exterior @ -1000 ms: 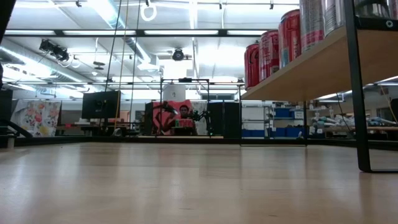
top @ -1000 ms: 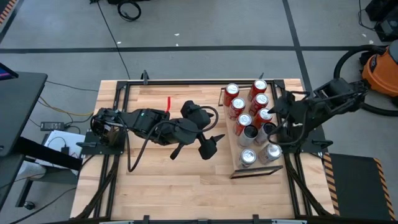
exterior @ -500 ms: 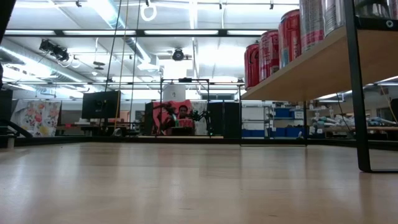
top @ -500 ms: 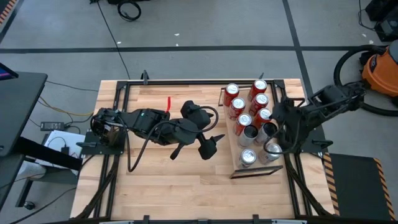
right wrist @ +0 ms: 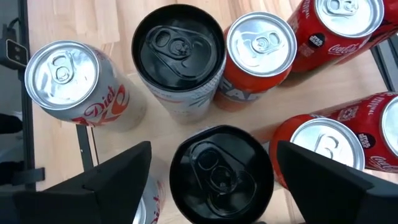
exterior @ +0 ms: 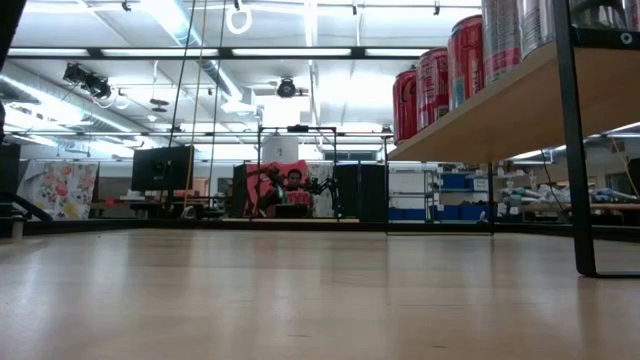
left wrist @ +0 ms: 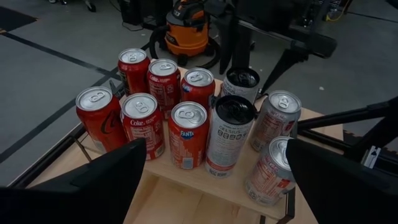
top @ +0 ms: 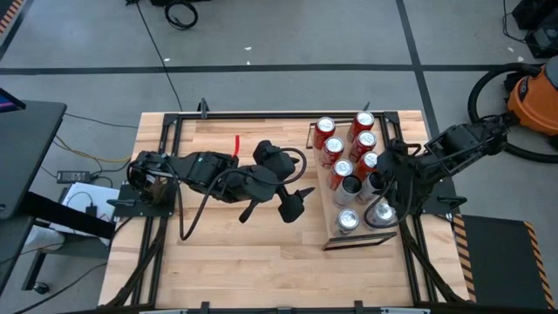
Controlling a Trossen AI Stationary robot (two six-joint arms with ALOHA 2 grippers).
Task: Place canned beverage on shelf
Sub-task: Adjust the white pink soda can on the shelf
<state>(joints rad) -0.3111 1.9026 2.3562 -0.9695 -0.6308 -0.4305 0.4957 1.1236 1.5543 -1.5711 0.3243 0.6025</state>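
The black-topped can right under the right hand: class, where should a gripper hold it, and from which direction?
Grip the black-topped can by its round side wall, just below the rim, descending from above. It stands upright, and the neighbouring cans crowd its sides; the right hand already straddles it.

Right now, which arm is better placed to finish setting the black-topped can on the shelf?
Probably the right. Its hand hangs over the shelf, open fingers flanking the black-topped can standing there. The left hand hovers open over bare table, apart from the cans.

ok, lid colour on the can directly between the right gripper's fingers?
Black lid on the can between the open right gripper; clearest in the right wrist view.
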